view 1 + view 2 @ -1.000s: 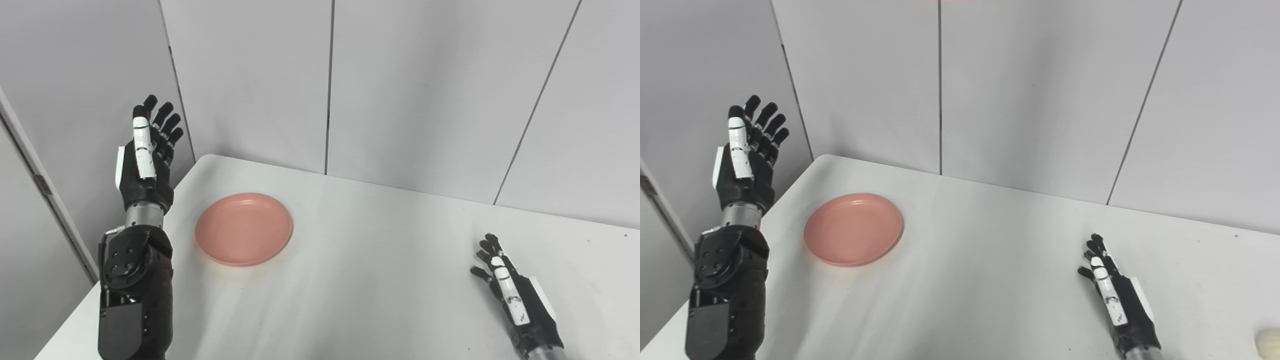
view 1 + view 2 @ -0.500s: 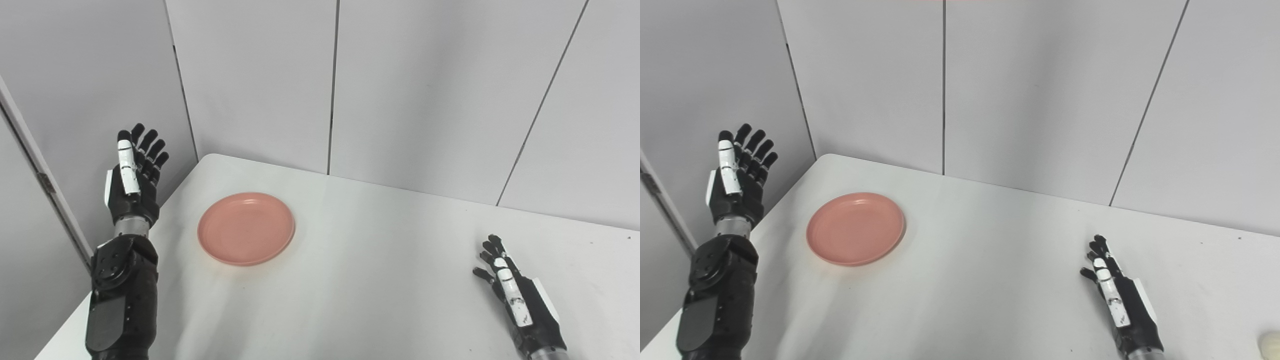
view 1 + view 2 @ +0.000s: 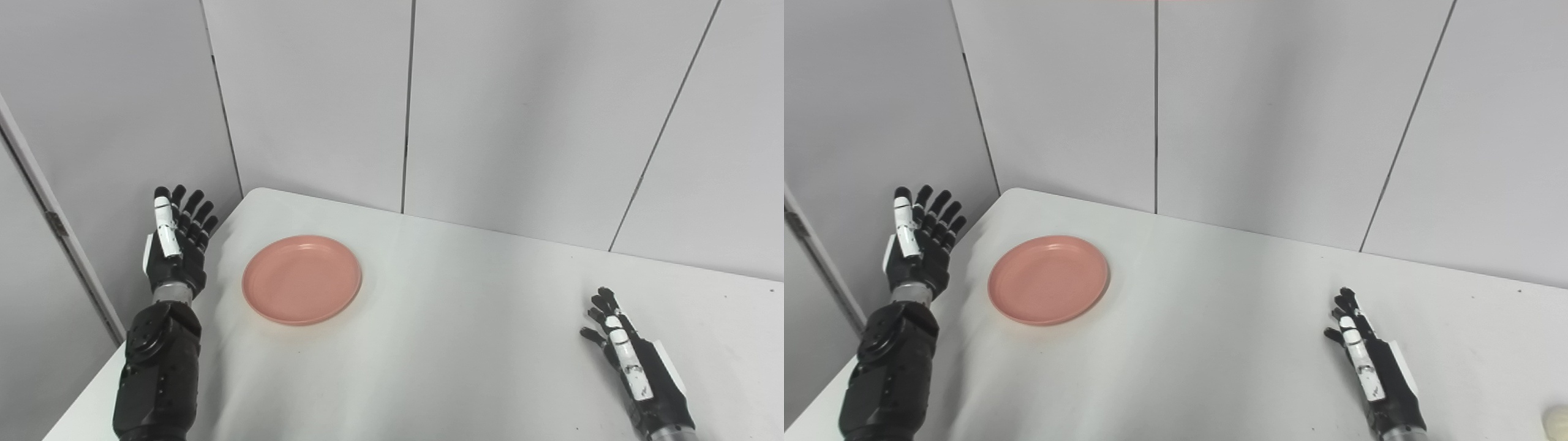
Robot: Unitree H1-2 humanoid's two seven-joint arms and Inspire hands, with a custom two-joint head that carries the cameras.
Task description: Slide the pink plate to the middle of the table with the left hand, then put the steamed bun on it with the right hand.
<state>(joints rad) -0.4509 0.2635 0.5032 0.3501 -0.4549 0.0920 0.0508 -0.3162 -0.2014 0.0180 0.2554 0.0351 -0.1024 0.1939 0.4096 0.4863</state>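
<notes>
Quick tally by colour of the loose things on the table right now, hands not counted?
Pink: 1, the pink plate.
Cream: 1, the steamed bun, seen only at the right eye view's edge.
Total: 2.

Our plate sat on the table far left; bun at the near-right edge.

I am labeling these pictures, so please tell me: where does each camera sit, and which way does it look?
Left eye view: on the head, looking down and forward at the white table and pink plate; left robot hand and right robot hand show.
Right eye view: beside it, a little rightward, facing the same way; a pale round thing, perhaps the steamed bun, shows at its right edge.
Shared: table, plate, both open hands, grey wall panels.
</notes>
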